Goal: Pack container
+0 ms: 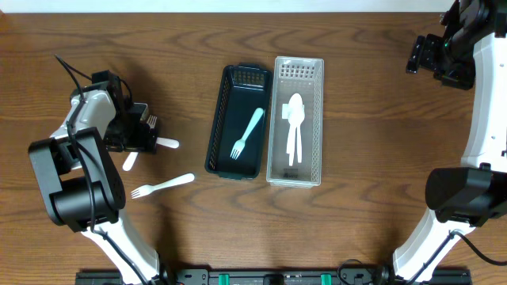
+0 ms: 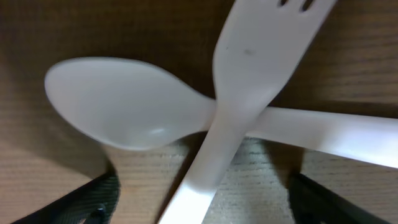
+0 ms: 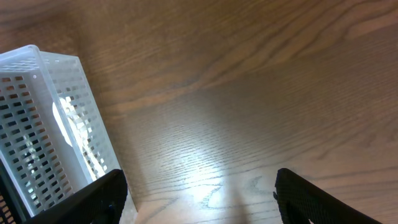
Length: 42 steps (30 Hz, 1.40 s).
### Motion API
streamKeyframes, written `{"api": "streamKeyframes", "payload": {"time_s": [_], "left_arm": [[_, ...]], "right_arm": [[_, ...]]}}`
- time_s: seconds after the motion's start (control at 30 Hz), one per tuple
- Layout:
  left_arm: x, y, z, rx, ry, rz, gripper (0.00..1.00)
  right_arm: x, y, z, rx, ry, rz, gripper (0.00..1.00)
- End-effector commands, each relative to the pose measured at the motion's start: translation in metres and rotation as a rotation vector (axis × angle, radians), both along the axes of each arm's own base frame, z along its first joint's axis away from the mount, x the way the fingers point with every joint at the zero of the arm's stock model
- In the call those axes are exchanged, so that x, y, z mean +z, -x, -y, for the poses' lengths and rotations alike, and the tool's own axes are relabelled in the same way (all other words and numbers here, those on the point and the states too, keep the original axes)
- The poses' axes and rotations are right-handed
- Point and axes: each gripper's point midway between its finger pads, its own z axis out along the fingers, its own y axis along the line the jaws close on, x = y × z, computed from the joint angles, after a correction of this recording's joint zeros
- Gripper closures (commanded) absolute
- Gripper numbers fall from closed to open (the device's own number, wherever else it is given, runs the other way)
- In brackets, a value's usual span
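1. The dark basket (image 1: pixel 238 119) and the white basket (image 1: pixel 295 120) stand side by side at the middle of the table (image 1: pixel 356 198), long walls just beside each other.
2. Packed so far: one pale blue fork (image 1: pixel 248 133) lies in the dark basket, and the white spoons (image 1: pixel 295 127) lie in the white basket. They overlap, so I cannot tell how many there are.
3. Left to pack, all toward the table's left edge: a loose spoon (image 2: pixel 124 118) with a top fork (image 2: pixel 249 62) lying across its handle, and a lone fork (image 1: pixel 162 185) nearer the front edge.
4. The left gripper (image 2: pixel 205 208) sits low over the crossed pair. Its jaws are spread wide with a finger on either side, released and grasping nothing.
5. The right gripper (image 3: pixel 199 199) hangs near the far right corner over bare wood, beside the white basket's end. Its jaws are spread and empty.
6. Judgement: roughly half done, with three pieces left. Forks seem to go in the dark basket and spoons in the white one.
7. Risk: the crossed pieces touch, so closing here may lift or drag both.
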Motion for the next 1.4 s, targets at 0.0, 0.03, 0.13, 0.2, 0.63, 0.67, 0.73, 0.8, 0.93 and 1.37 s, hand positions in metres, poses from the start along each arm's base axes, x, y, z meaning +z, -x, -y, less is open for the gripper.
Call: {"api": "streamKeyframes", "payload": {"time_s": [0.0,0.03,0.13,0.2,0.63,0.67,0.73,0.8,0.93,1.37], "left_arm": [[-0.021,0.013,0.004,-0.032,0.015,-0.042,0.19],[-0.022,0.014,0.004,-0.032,0.015,-0.041,0.22],[-0.024,0.014,0.004,-0.033,0.015,-0.042,0.32],[-0.024,0.013,0.004,-0.033,0.014,-0.038,0.41],[-0.024,0.012,0.004,-0.036,0.013,-0.031,0.72],[-0.024,0.012,0.004,-0.036,0.013,-0.031,0.75],[-0.024,0.012,0.004,-0.036,0.013,-0.031,0.78],[-0.024,0.012,0.004,-0.036,0.013,-0.032,0.79],[-0.024,0.012,0.004,-0.036,0.013,-0.032,0.81],[0.011,0.007,0.009,-0.044,-0.013,0.028,0.89]], "right_arm": [[0.0,0.001,0.001,-0.003,0.002,-0.002,0.21],[0.0,0.001,0.001,-0.003,0.003,-0.001,0.21],[0.0,0.001,0.001,-0.003,0.003,-0.001,0.21],[0.0,0.001,0.001,-0.002,0.003,-0.001,0.21],[0.0,0.0,0.001,-0.002,0.004,0.003,0.21],[0.0,0.0,0.001,-0.002,0.003,0.003,0.21],[0.0,0.0,0.001,-0.003,0.003,0.003,0.21],[0.0,0.0,0.001,-0.003,0.003,0.003,0.21],[0.0,0.0,0.001,-0.003,0.003,0.003,0.21],[0.0,-0.001,0.001,-0.002,0.004,0.005,0.21]]}}
